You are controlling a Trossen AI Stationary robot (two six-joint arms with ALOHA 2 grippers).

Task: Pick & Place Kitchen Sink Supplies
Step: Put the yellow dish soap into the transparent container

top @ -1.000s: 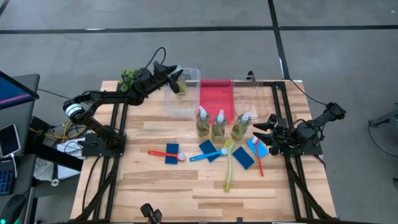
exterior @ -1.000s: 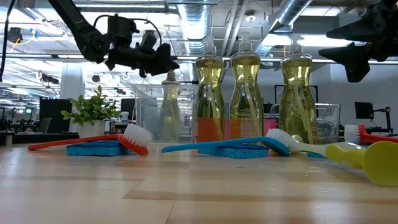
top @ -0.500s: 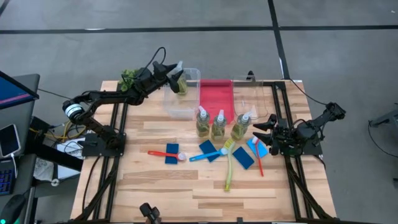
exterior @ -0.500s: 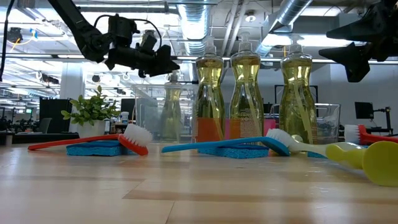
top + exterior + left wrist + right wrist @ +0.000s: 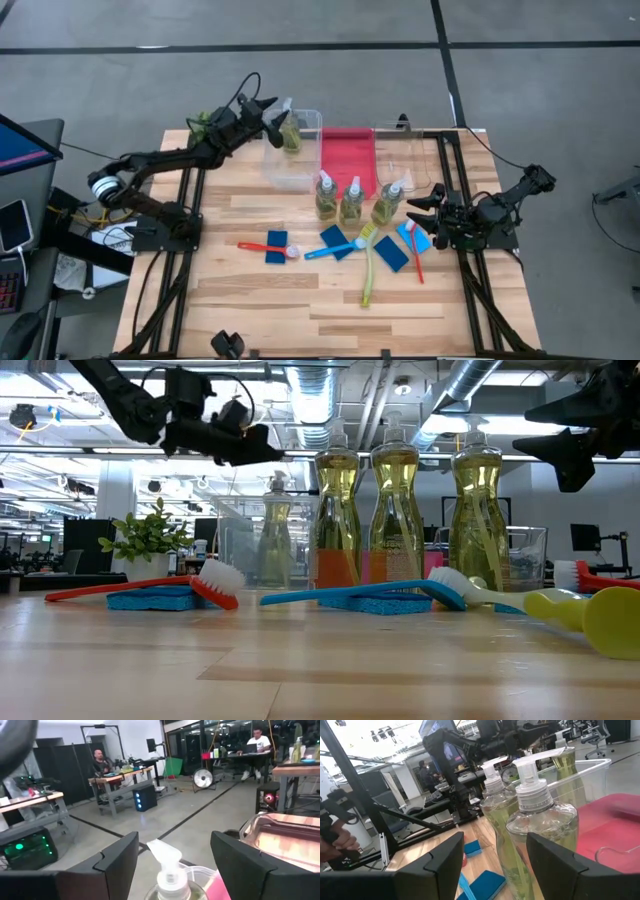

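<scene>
Your right end effector point(image 5: 492, 865) holding its two dark fingers apart, three pump bottles point(image 5: 540, 827) standing in a row just ahead, blue sponges point(image 5: 487, 884) lying on the wooden surface point(image 5: 437, 845), red tray point(image 5: 615, 820) sitting behind the bottles, the other arm point(image 5: 485, 737) reaching over a clear tub point(image 5: 592, 775).

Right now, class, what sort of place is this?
Probably a robotics lab in an open-plan workshop: exposed ceiling ducts, people at workbenches, and a wooden table fitted with robot arms.

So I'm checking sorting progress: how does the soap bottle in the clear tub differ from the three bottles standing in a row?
The clear pump bottle of yellow-green soap stands alone inside the clear plastic tub, under the open left gripper. The three matching bottles stand side by side on the wooden table. All four are upright.
</scene>
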